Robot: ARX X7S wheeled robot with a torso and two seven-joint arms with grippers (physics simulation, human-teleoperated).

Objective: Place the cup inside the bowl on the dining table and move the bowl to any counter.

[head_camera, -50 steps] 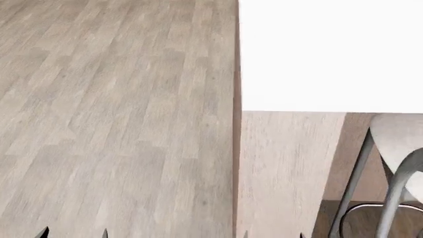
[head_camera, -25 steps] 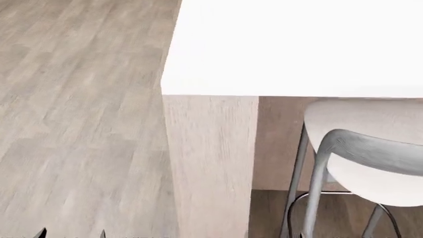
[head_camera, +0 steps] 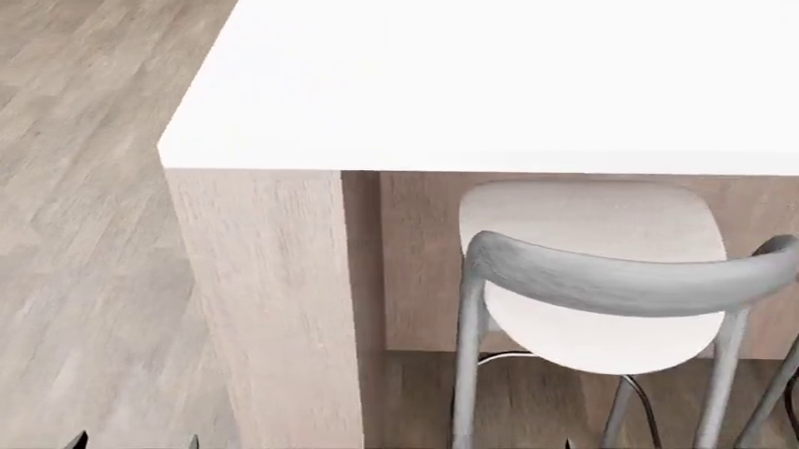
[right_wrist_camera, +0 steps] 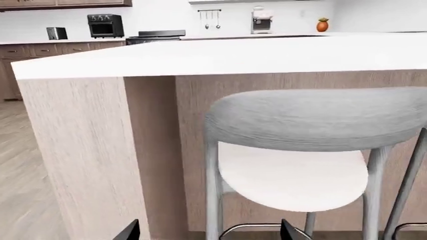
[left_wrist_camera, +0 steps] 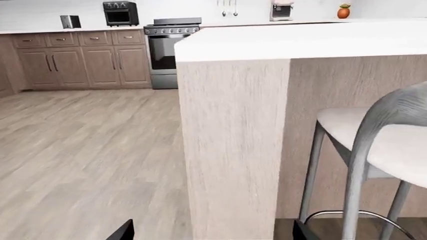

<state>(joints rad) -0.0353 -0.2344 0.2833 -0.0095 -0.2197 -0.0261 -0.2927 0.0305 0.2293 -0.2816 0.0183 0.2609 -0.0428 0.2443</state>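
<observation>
Facing the dining desk over a bar stool, neither cup nor bowl is seen; both grippers are held low and spread, nothing pinched, presumably for approach.

My head camera looks steeply down on the table corner and stool; both wrist cameras face them low, level, close.
</observation>
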